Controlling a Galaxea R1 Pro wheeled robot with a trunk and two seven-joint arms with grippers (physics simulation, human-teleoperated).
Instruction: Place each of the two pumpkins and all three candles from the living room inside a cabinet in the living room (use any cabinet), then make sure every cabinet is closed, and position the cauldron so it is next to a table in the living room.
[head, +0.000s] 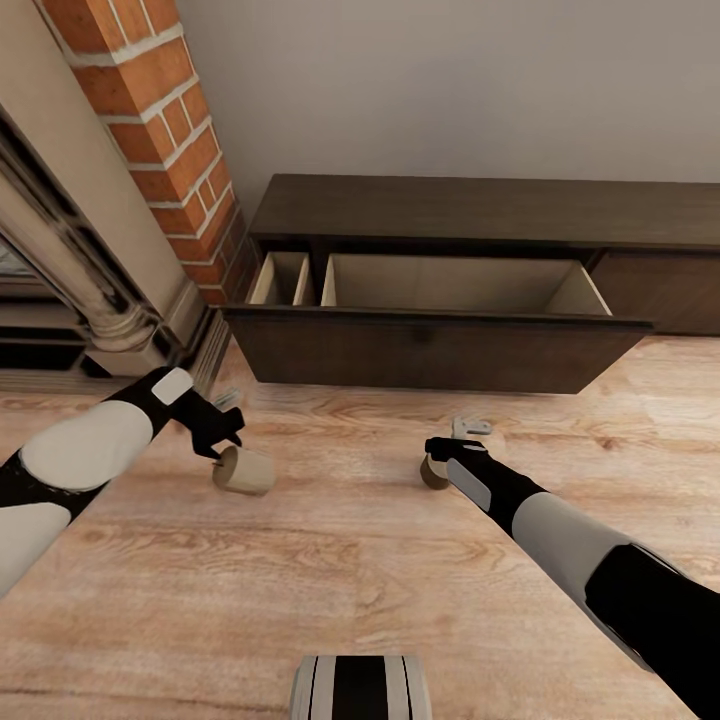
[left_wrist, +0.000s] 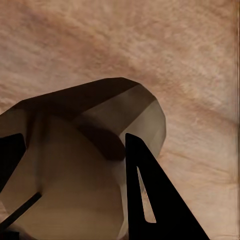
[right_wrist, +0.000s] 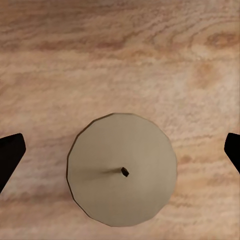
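Left gripper (head: 222, 447) holds one candle (head: 244, 470) tilted above the wooden floor (head: 330, 560), while the right gripper (head: 440, 452), fingers spread wide, hovers over a second upright candle (right_wrist: 122, 170) before the open cabinet (head: 440, 345)

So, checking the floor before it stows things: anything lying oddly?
Yes. The stubby beige candle at the left gripper is tipped on its side over the wooden floor. The other candle stands upright below the open right gripper.
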